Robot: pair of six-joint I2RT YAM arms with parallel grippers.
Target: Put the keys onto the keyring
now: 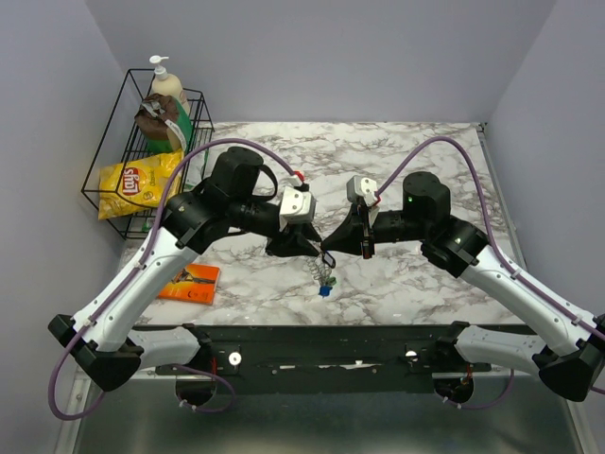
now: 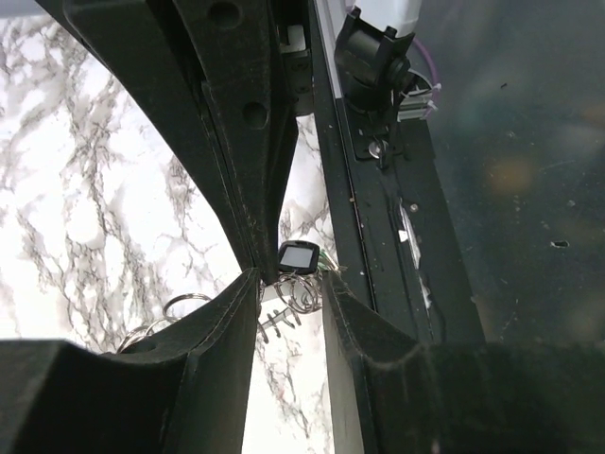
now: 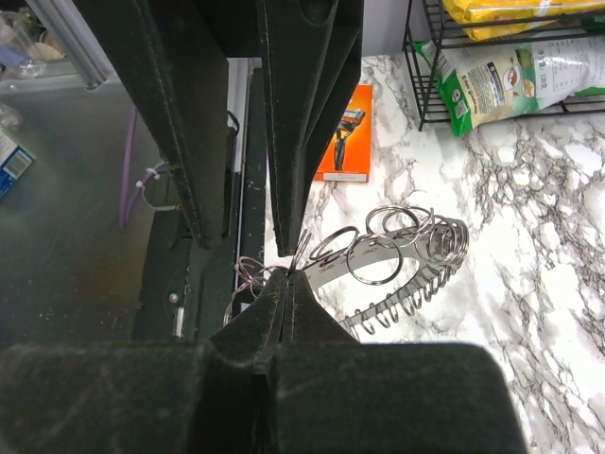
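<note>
From above, the two arms meet at the centre of the frame over the marbled worktop (image 1: 416, 161). The left tool (image 1: 312, 250) and right tool (image 1: 328, 252) are tip to tip. The keyring (image 1: 315, 272) dangles just below them, with a blue-headed key (image 1: 324, 290) at its lowest point. A wire basket (image 1: 142, 161) sits upper left and an orange packet (image 1: 189, 282) lower left, both well apart from the work.

In the left wrist view, the left tool (image 2: 291, 279) has its jaws parted at the bottom of the frame. Loops of the keyring (image 2: 295, 298) and a dark-headed key (image 2: 298, 257) sit in the gap. I cannot tell whether either pad touches them. The right tool (image 2: 267, 265) comes down from the top centre to the same spot.

In the right wrist view, the right tool (image 3: 288, 279) is clenched, and a thin wire of the keyring (image 3: 397, 255) comes out at its tips, so it appears to be grasping the ring. The ring spreads to the right of centre as silver loops with a comb-like fringe of small wire coils (image 3: 406, 305). The left tool (image 3: 246, 241) hangs released above.

The bundle looks light, but it is loose and swingy. The wire is thin, smooth and likely slippery, so a pinch squarely across bare wire, away from the fringe, should hold best. The plastic-headed keys look easiest to grasp by their flat heads.
</note>
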